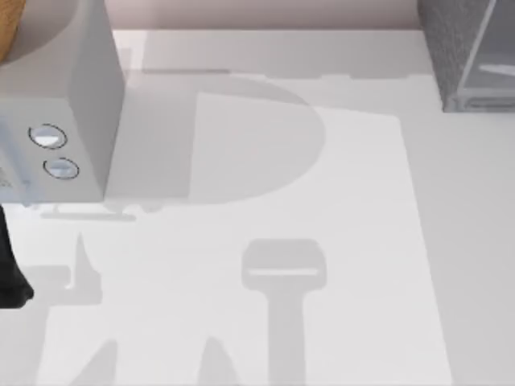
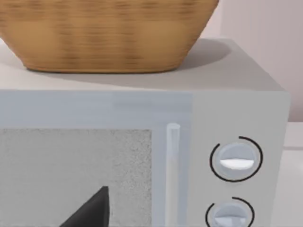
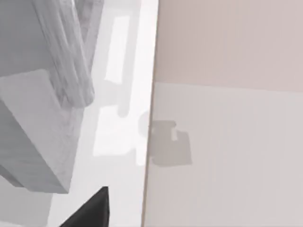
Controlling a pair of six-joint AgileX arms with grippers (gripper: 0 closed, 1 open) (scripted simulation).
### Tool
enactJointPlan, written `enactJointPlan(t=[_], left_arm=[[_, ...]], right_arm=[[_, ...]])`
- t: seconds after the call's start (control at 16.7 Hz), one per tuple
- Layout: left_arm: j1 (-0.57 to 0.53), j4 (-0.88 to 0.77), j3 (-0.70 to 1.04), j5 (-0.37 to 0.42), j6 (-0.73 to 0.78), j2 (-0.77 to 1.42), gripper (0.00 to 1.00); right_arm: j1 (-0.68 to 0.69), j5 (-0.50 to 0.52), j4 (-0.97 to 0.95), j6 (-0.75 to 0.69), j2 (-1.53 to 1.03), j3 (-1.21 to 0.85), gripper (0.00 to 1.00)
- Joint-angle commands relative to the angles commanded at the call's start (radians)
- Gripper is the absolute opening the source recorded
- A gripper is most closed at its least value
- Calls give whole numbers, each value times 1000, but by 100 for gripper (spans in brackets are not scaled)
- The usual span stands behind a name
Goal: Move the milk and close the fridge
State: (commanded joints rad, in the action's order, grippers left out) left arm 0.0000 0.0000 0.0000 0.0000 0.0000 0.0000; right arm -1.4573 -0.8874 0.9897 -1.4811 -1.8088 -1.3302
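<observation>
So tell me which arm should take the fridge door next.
Probably the right. The fridge stands at the far right corner of the table, and the right wrist view has its speckled wall close by. The left arm sits at the left edge, its wrist view facing the dial box under the basket.

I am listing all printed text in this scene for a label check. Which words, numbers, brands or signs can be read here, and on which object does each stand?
No readable text: none of the views carries a word, number or brand.
Light-grey box: its two round dials have only a dark arc around each, no figures.
Fridge: speckled surface, no label.
Basket: plain weave.
</observation>
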Motion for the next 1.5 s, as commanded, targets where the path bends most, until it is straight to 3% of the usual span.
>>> enactJointPlan(t=[0.3, 0.54, 0.72, 1.14, 1.5], left_arm=[[0, 0, 0, 0, 0, 0, 100], [0, 0, 0, 0, 0, 0, 100], [0, 0, 0, 0, 0, 0, 100], [0, 0, 0, 0, 0, 0, 100], [0, 0, 0, 0, 0, 0, 100]], right_arm=[[269, 69, -369, 483, -7, 11, 100], [448, 119, -602, 750, -16, 26, 100], [520, 139, -689, 839, -21, 32, 100], [532, 149, -711, 854, -12, 36, 100], [800, 347, -826, 1038, 41, 125, 100]])
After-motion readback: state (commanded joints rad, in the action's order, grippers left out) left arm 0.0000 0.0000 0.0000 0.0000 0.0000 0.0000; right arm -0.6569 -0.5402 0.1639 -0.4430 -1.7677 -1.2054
